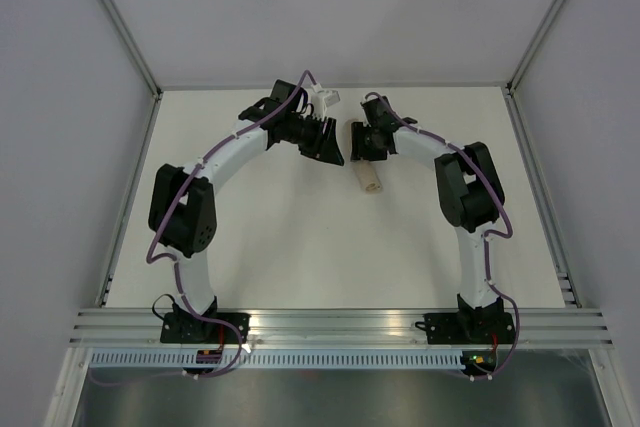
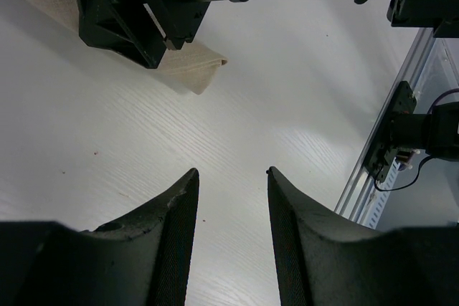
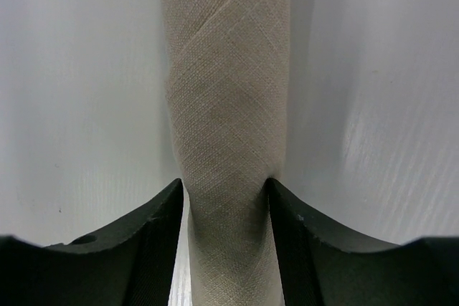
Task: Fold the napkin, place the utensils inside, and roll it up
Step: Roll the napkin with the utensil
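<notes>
Up top first: both my arms arch toward the far middle of the surface [image 1: 300,237]. The napkin [image 1: 373,183] isn't a flat sheet, it's a short tan tube lying there. My right hand [image 1: 362,154] sits over the far end of it, and my left hand [image 1: 330,152] is just beside it, apart from the cloth.

Left wrist view: my left hand [image 2: 231,177] is holding nothing. Its fingers [image 2: 172,209] are moderately apart over bare white surface. One folded end of the napkin [image 2: 197,68] pokes out from under the black body of my right hand [image 2: 136,12] further ahead.

Right wrist view: the napkin [image 3: 229,105] runs straight through my right hand [image 3: 226,188] as a tight roll, with a diagonal edge wrapping across it. One fingertip touches each side, and the cloth looks slightly nipped in there. I'd call that a hold on the roll, though I can't tell how firm.

Progress-wise, I'd say folding and rolling are basically done. I don't see a fork or knife anywhere on the surface. So I'm guessing they're inside, but nothing sticks out of the roll that I can see, so I can't confirm it. What's left looks like letting go without the roll springing loose, then backing both arms off.
</notes>
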